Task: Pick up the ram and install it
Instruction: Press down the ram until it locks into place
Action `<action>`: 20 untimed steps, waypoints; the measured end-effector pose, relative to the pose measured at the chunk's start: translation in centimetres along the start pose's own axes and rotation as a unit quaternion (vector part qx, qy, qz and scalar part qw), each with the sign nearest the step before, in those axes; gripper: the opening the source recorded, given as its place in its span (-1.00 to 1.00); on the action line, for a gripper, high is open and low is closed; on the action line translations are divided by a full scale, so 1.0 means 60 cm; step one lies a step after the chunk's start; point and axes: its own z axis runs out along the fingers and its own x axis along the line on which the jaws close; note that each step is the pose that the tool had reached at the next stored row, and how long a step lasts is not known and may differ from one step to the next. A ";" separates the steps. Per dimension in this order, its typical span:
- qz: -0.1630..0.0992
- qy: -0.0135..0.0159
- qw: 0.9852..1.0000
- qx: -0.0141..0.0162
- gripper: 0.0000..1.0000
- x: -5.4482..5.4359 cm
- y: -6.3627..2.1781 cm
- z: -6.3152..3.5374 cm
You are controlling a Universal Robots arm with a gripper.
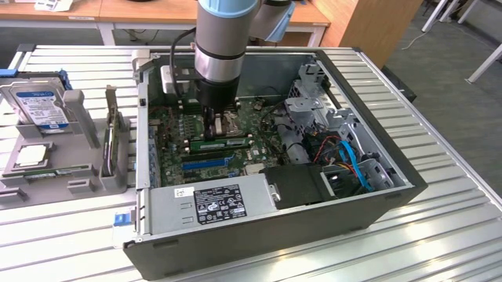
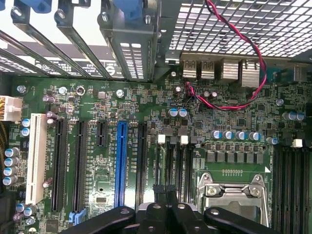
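Gripper (image 2: pixel 165 207): fingers closed, over the motherboard (image 2: pixel 97 107).
Ram (image 1: pixel 221 143): green stick, seated, at gripper's 6 o'clock.
Hard drive (image 1: pixel 37 103): blue-white label, text unreadable.
Power supply (image 1: pixel 211 202): label print illegible.

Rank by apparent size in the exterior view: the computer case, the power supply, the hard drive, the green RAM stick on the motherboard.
1. Computer case
2. Power supply
3. Hard drive, though it stands tilted in its holder, so partly foreshortened
4. RAM stick

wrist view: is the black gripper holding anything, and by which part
Nothing seems held: the black gripper is shut over the green motherboard, nothing visible between its tips. The long green ram stick sits on the board, apart from it.
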 end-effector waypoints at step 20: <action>0.000 0.000 1.000 0.000 -0.80 0.000 0.000 0.005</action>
